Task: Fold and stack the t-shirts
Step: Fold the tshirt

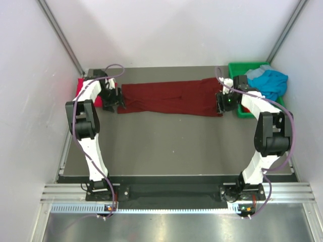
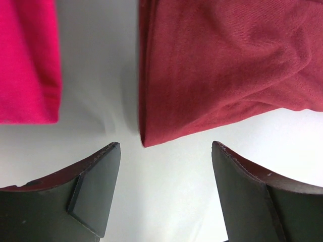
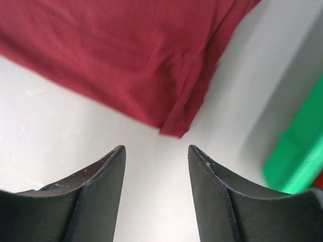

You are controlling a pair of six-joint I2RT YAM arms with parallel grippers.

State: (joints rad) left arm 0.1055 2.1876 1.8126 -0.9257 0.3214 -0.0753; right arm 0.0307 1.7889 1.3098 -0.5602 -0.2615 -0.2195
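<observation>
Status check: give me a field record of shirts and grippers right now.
maroon t-shirt: long strip across far table
crimson t-shirt: far left, apart from maroon
teal t-shirt: in green bin, far right
left gripper: open, empty, at maroon's left end
right gripper: open, empty, at maroon's right end

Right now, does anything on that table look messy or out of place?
Mildly. The blue shirt is bunched up in the green bin at the far right and seems to spill over its rim. The maroon shirt lies as a long strip, its right end rumpled and uneven. Nothing looks torn or damaged.
</observation>
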